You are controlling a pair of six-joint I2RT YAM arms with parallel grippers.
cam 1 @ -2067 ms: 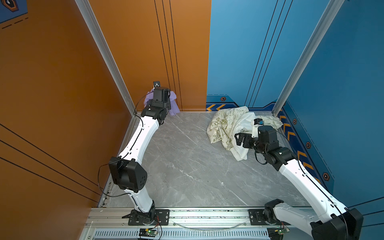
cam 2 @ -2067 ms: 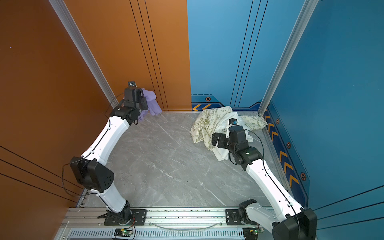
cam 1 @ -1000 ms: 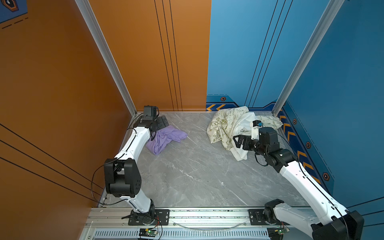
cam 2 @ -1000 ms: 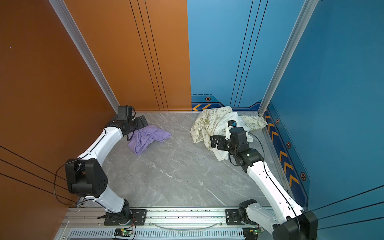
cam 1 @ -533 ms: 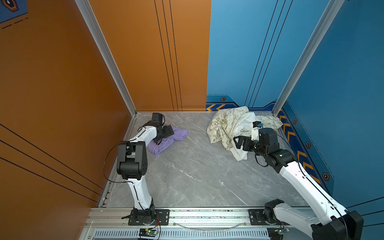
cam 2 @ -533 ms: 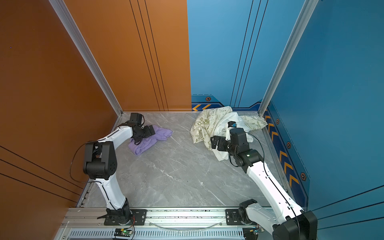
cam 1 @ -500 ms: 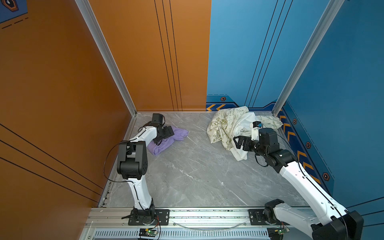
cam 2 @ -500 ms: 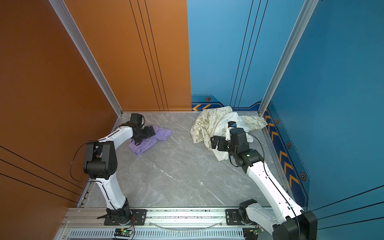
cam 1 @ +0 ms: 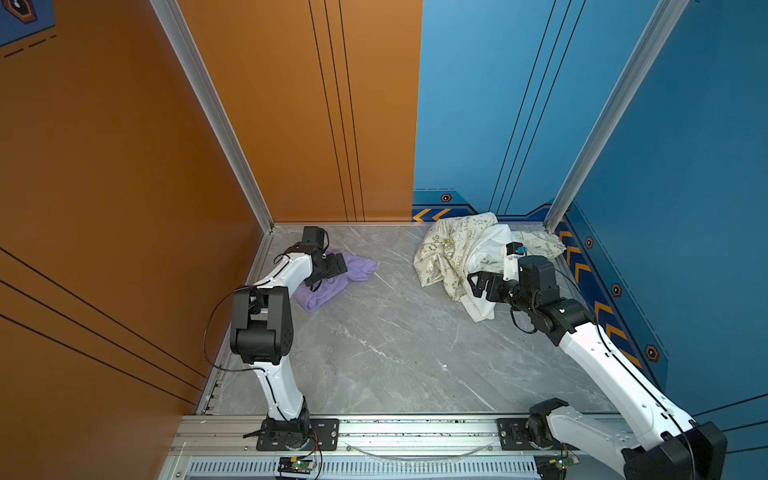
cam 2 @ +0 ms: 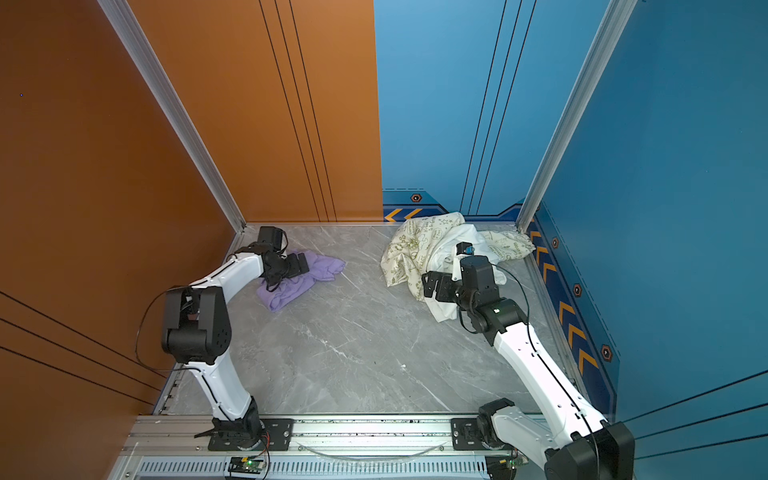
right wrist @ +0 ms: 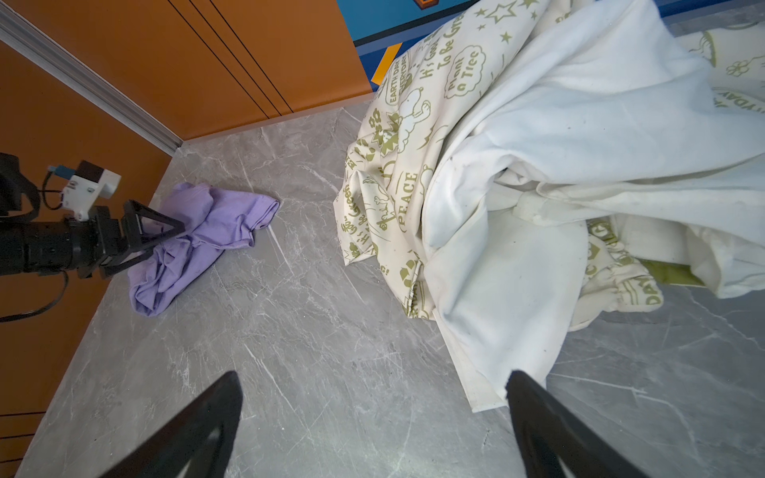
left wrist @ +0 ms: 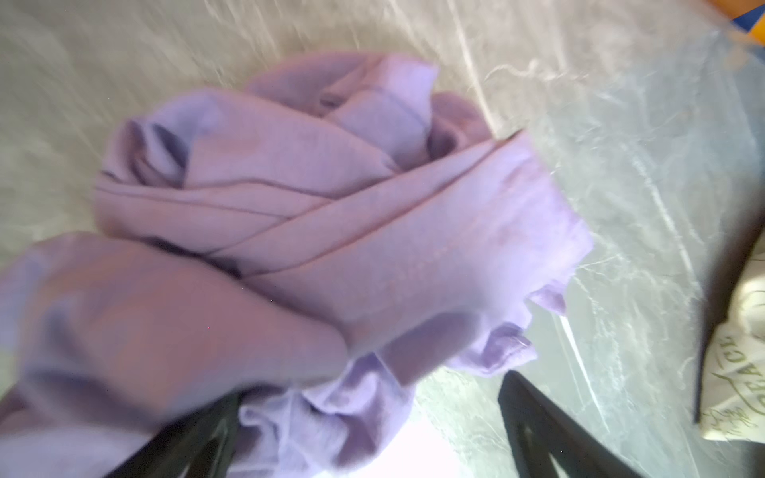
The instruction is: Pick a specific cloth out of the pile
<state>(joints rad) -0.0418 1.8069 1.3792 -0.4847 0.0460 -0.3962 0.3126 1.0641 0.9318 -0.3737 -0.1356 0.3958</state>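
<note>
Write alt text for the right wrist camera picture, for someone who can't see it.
A heap of cream green-printed and plain white cloths lies on a grey table, apart from a lavender T-shirt by the orange wall. The left gripper sits over the T-shirt, jaws open; the right gripper, jaws open, fills the foreground.

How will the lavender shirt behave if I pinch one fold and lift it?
Probably floppy: the lavender shirt lies in soft crumpled folds, so it should unfurl and drape rather than rise as a bundle. Likely light; the fabric looks thin. It lies apart from the pile, so snagging seems unlikely.
</note>
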